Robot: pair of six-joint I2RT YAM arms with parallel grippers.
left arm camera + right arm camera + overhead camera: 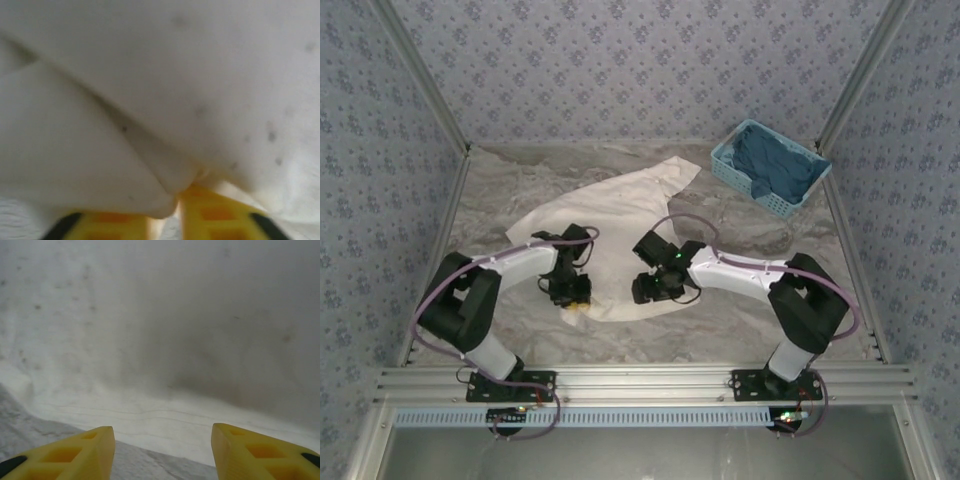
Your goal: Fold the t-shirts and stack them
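One cream t-shirt [620,215] lies spread across the table [500,195], near hem by both arms. The left gripper [177,202] is clenched on a fold of that hem; the right gripper [162,440] hangs released over the edge. Right should pinch its corner level with the left, then both lift together

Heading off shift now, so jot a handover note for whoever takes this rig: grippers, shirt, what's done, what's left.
Left gripper: shut on the t-shirt at its near edge.
Right gripper: open, poised at the same near edge, gripping nothing.
The t-shirt lies spread and wrinkled on the table; the basket at far right holds blue cloth.
Done: no fold, no stack yet.
Left: grip with the right, fold, stack.
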